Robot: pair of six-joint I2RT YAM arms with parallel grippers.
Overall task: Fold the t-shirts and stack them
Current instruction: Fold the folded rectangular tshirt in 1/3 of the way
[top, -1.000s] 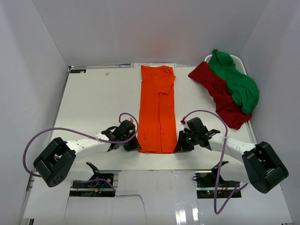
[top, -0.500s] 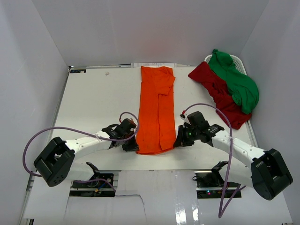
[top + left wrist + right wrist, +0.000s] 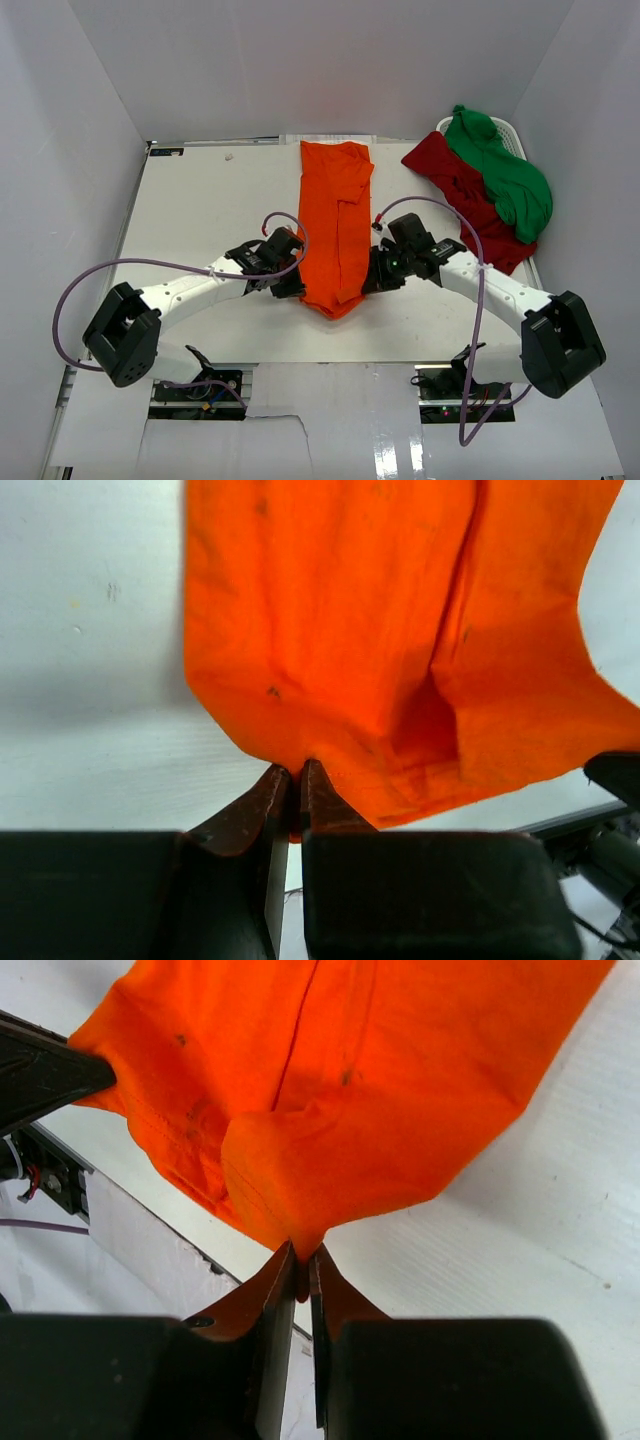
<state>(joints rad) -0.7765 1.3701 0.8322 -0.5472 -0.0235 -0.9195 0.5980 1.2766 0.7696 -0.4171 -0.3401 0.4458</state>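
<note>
Grips the near hem of the orange t-shirt (image 3: 336, 225) in clenched left gripper (image 3: 297, 784) and right gripper (image 3: 301, 1264) jaws, now lifted off the tabletop (image 3: 200, 220) and carried forward, starting the fold over the cloth ahead of them.

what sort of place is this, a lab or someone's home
Most likely a robotics lab cell, not a home: a white table boxed in by plain white panels, a left arm and right arm bolted at its near edge, purple cables looping off them.

No legible text, label, brand or number anywhere
</note>
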